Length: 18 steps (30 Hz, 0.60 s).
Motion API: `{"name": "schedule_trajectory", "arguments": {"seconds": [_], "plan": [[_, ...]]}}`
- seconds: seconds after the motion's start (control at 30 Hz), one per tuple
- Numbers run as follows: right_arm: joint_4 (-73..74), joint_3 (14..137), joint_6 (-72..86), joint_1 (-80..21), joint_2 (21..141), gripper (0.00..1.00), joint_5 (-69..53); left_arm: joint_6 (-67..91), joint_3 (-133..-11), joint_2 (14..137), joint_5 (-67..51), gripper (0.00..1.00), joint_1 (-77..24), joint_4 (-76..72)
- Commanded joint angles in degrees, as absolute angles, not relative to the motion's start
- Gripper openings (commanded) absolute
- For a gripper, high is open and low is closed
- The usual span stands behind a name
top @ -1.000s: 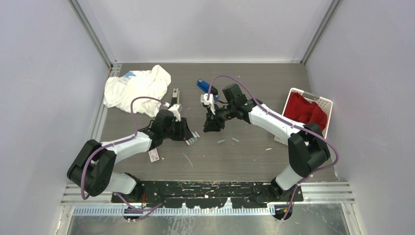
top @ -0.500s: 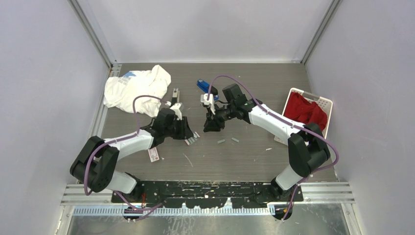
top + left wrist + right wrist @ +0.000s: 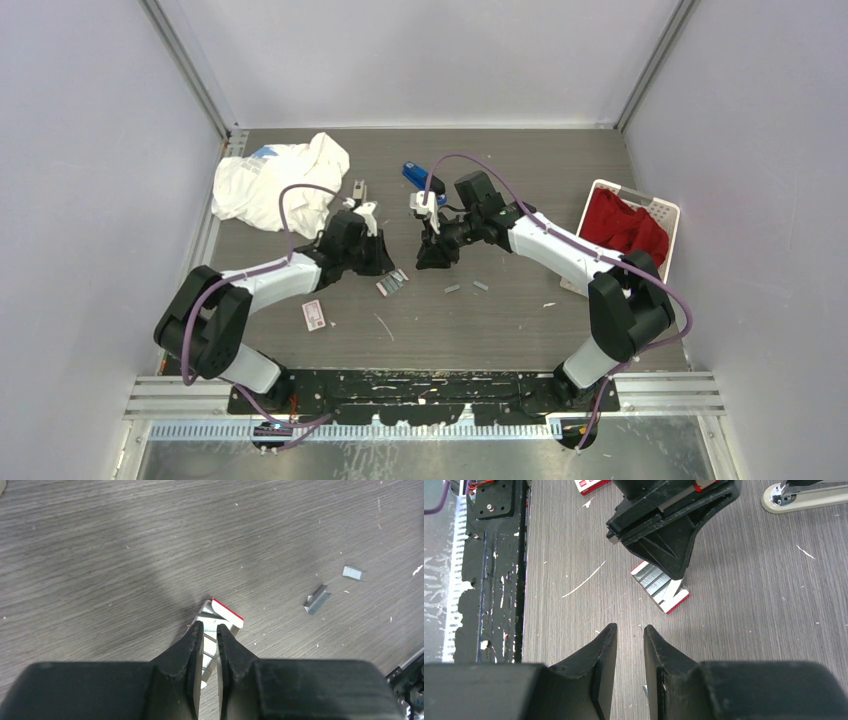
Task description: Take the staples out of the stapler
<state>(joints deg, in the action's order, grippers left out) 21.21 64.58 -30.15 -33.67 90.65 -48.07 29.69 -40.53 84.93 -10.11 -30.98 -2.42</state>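
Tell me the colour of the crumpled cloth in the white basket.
The crumpled cloth is red, clearest in the top view.

A dark grey wood-grain table (image 3: 520, 180) carries a crumpled white cloth (image 3: 275, 185) at the back left, a beige stapler (image 3: 358, 190) just beside it, a blue object (image 3: 411, 174) at the back middle, and a white basket (image 3: 663, 208) of red fabric on the right. Near the middle lie a small white-and-red box (image 3: 392, 284) of silver staples, two loose silvery-grey staple strips (image 3: 452, 289) and a flat white-and-red packet (image 3: 315, 316).
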Motion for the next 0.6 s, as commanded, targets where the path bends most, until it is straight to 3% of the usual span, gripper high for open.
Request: {"name": "schedule_trajectory", "arguments": {"seconds": [0.0, 0.57], "plan": [[19.76, 64.59, -31.2, -33.84, 89.21, 0.32, -48.43, 27.79, -44.64, 86.62, -7.28, 0.14, -31.03, -0.37], [19.77, 64.51, -31.33, -33.84, 89.15, 0.32, -48.69, 25.13, -45.95, 87.12, -2.37, 0.05, -31.11, 2.87]]}}
